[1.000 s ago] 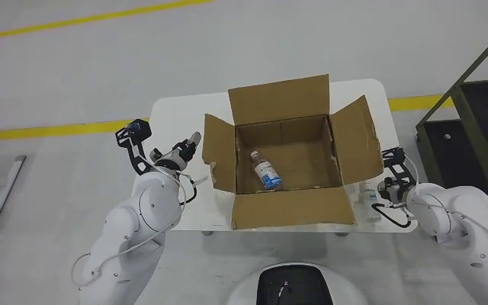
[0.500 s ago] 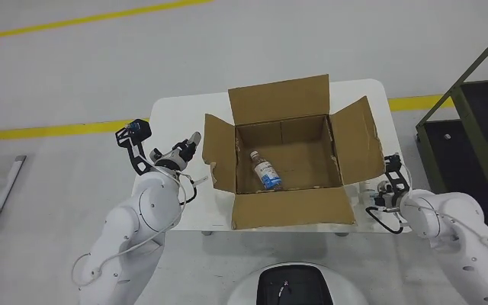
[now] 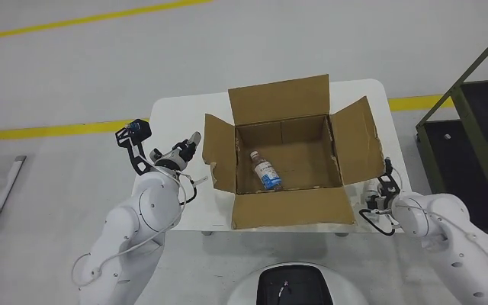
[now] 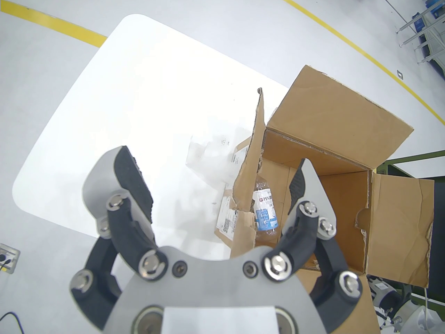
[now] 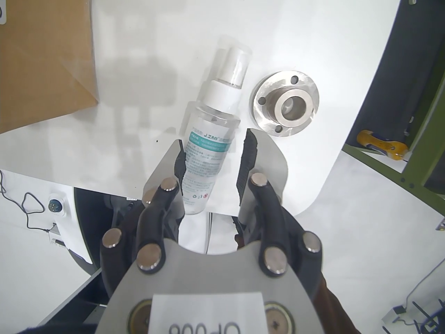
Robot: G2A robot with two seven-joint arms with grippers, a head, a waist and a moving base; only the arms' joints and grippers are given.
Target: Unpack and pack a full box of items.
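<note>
An open cardboard box (image 3: 293,207) stands mid-table with its flaps spread. Inside it lies a small clear bottle (image 3: 266,172) with a blue label, which also peeks past the torn side flap as the bottle (image 4: 264,210). My left gripper (image 3: 191,143) hangs open just outside that flap, as the left gripper (image 4: 213,156) shows, holding nothing. At the table's near right corner my right gripper (image 5: 215,140) is open and straddles a clear spray bottle (image 5: 208,147) lying on the table; one pad touches its side, the other stands apart. From above, the right gripper (image 3: 379,191) sits beside the box's right flap.
A round metal flange (image 5: 285,103) lies on the white table (image 3: 183,114) right beside the spray bottle. A dark green rack (image 3: 457,130) stands off the table's right side. Bare tabletop stretches left of the box.
My right gripper has moved toward the table's front edge and slightly inward, coming down around the spray bottle. The left arm and the box have stayed put.
</note>
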